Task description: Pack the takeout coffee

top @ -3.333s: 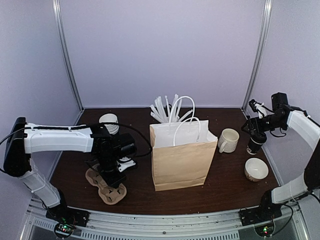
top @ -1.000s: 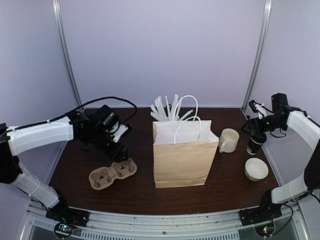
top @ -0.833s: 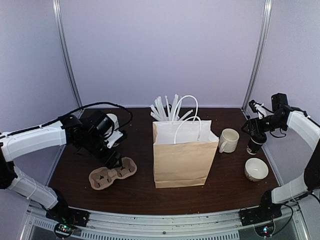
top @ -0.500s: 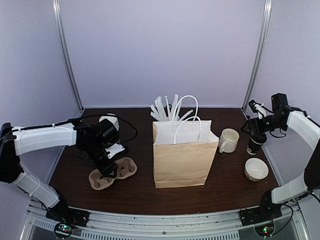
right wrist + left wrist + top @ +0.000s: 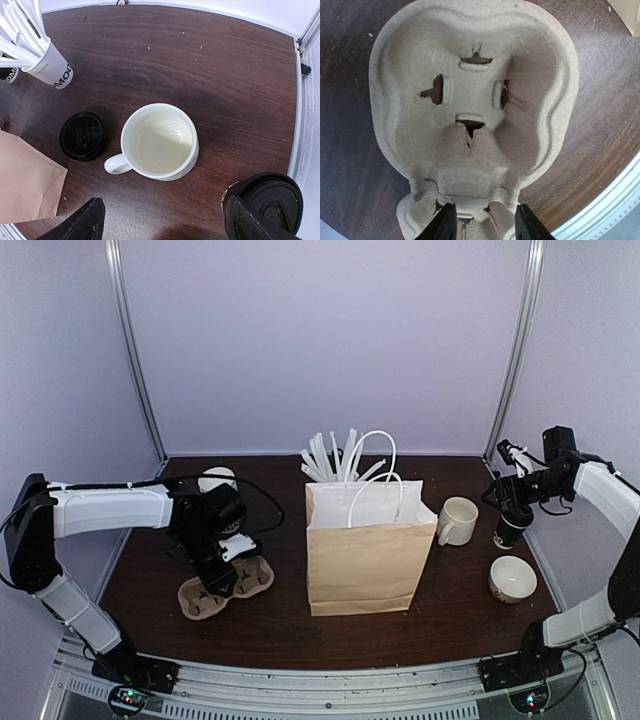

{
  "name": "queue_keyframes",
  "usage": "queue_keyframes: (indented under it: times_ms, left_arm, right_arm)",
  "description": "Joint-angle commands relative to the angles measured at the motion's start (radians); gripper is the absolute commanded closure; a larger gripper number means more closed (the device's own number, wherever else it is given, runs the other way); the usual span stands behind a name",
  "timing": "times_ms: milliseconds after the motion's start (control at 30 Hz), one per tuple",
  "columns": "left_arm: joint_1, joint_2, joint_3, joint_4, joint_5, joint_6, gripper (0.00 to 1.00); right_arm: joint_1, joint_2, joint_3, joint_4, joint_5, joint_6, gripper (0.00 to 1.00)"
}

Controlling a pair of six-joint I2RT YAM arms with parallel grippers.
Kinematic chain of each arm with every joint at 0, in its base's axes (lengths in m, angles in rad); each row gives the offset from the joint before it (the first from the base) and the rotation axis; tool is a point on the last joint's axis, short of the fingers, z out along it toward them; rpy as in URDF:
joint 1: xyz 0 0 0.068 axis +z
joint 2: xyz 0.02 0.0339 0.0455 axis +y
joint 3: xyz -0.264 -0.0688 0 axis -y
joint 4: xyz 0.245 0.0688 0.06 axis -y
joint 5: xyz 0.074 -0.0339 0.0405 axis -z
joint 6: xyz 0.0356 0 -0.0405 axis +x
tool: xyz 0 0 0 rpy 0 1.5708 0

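Observation:
The takeout coffee (image 5: pixel 512 526), a dark cup with a black lid, stands at the table's right edge. In the right wrist view the takeout coffee (image 5: pixel 272 200) lies against the outside of my right finger, not between the jaws. My right gripper (image 5: pixel 503 496) hovers just above it, wide open and holding nothing; from the wrist, the right gripper (image 5: pixel 165 227) looks down on a white mug (image 5: pixel 160 139). My left gripper (image 5: pixel 222 575) is down on a brown pulp cup carrier (image 5: pixel 226 587). Seen from the wrist, the left gripper (image 5: pixel 485 225) straddles the narrow waist of the carrier (image 5: pixel 475 110), jaws open and narrowed around it.
A paper bag (image 5: pixel 366 550) with white handles stands open mid-table. Behind it is a cup of white sticks (image 5: pixel 330 462). The mug (image 5: pixel 458 521) and a bowl (image 5: pixel 512 578) sit at right, a stack of cups (image 5: pixel 218 480) at back left. A loose black lid (image 5: pixel 82 136) lies beside the mug.
My left arm shifted a short way over the carrier, and its jaws have partly opened around the carrier's waist. The right arm and the coffee have not moved.

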Motion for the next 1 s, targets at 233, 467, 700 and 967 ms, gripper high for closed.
queue_keyframes:
  times_ms: [233,467,700,967]
  left_arm:
    - [0.019,0.042,0.08,-0.002,-0.047,0.039,0.57]
    - [0.02,0.08,0.091,-0.003,-0.047,0.044,0.56]
    - [0.02,0.098,0.084,-0.002,-0.084,0.045,0.54]
    - [0.02,0.126,0.094,-0.003,-0.087,0.047,0.58]
  right_arm:
    - [-0.005,-0.002,-0.004,-0.001,-0.013,-0.011,0.13]
    - [-0.004,-0.002,-0.005,0.0,-0.012,-0.011,0.13]
    - [-0.004,0.001,-0.005,-0.001,-0.014,-0.013,0.13]
    - [-0.005,-0.002,-0.007,-0.002,-0.013,-0.013,0.13]
